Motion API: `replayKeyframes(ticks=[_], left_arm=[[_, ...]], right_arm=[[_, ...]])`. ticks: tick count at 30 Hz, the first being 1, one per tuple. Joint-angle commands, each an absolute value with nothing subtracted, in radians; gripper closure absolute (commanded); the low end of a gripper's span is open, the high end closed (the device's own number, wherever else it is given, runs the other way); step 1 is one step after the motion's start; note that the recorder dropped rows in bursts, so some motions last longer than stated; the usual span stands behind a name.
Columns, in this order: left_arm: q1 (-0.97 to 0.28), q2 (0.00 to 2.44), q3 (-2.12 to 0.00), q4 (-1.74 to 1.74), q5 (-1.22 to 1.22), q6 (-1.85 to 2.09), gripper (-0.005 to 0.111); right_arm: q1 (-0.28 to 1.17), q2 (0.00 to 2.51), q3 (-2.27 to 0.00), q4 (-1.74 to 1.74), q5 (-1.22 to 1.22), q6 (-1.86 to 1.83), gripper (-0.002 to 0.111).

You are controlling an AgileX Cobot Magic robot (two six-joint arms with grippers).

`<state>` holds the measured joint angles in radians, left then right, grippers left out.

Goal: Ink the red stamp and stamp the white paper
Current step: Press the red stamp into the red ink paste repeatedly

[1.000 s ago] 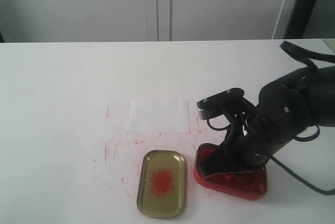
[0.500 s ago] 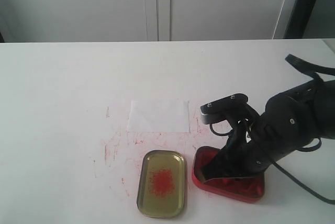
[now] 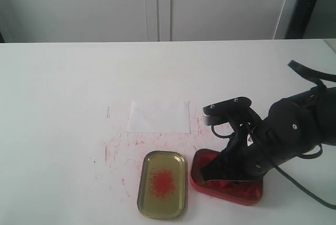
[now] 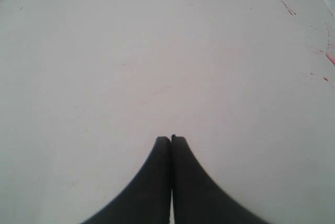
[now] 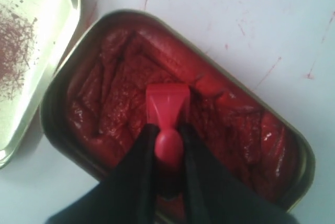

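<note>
The right hand (image 5: 167,143) is gripping the red stamp (image 5: 167,102) by its handle, base down mid-tin in the ink tin (image 5: 107,103), clear of every rim. The white paper (image 3: 158,116) is lying beyond the tin on open surface (image 3: 63,93). The left hand (image 4: 171,139) is hovering, clenched on nothing.

The exterior camera sits high on the side of the white table (image 3: 63,78) opposite the pale cabinet doors (image 3: 157,4). It tilts down towards them and takes in most of the tabletop. The right wrist camera looks steeply down along the right gripper (image 5: 167,130) and the small red plastic stamp (image 5: 167,101) it grips. It is very near the red ink-filled oblong tin (image 5: 125,14) and the yellowish tin lid (image 5: 36,35), both shared with the exterior view. The left wrist camera hangs near bare table behind the pressed-together left gripper (image 4: 171,139), sharing only that surface.
</note>
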<state>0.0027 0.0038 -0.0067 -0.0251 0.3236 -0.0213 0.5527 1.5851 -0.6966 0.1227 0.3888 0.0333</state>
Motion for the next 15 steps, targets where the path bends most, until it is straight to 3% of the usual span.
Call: replayKeyframes(ticks=[1,15], left_arm=[[0.000,0.000,0.000,-0.024,0.332,-0.022,0.107],[0.000,0.000,0.000,-0.024,0.332,-0.022,0.107]], right_arm=[[0.547,1.579,-0.696,0.141,0.368,0.022,0.108],[0.547,1.579,-0.675,0.141,0.335,0.021,0.108]])
